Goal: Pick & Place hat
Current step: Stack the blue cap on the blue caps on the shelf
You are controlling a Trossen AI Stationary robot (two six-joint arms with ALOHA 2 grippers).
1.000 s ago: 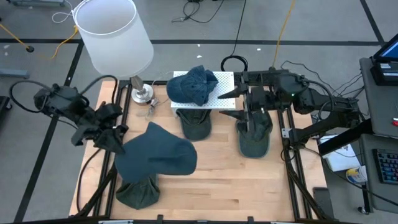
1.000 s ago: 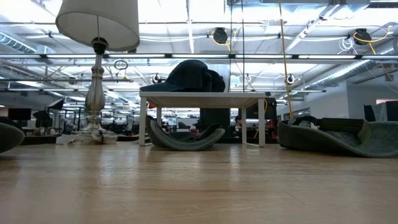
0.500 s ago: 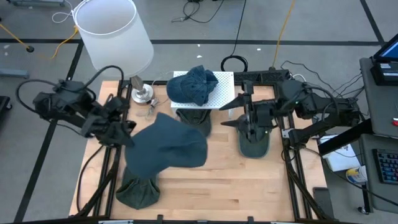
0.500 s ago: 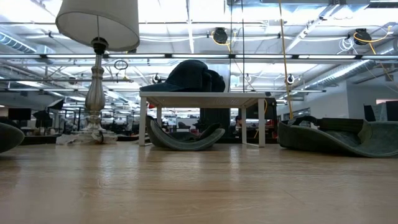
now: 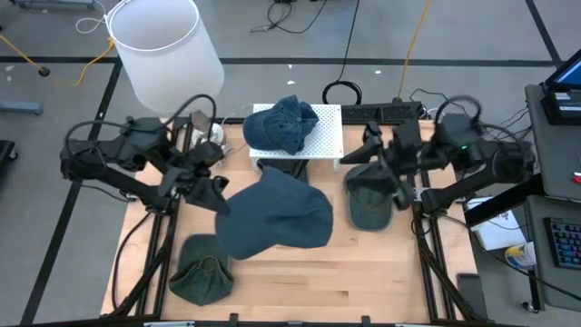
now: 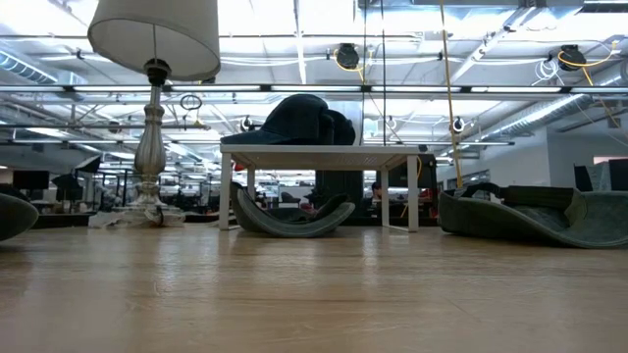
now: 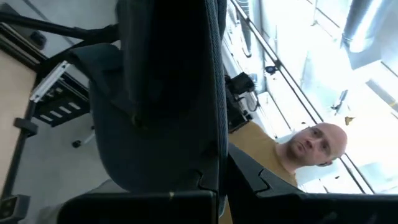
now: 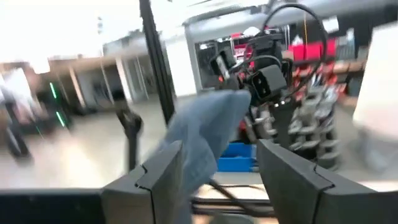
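Left gripper [image 5: 216, 191] now further toward table centre, carrying blue hat [image 5: 277, 213] along, away from green hat [image 5: 200, 277] at the near left edge. That green hat fully uncovered now. Blue hat now just short of white stand [image 5: 313, 136], overlapping the hat under it. Right gripper [image 5: 368, 159] pulled back and up from far-right green hat [image 5: 370, 204], fingers apart.

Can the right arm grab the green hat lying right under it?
Probably yes. The right gripper is open and empty, hovering high above the green hat, with nothing in between. The left gripper is busy, shut on the big blue hat.
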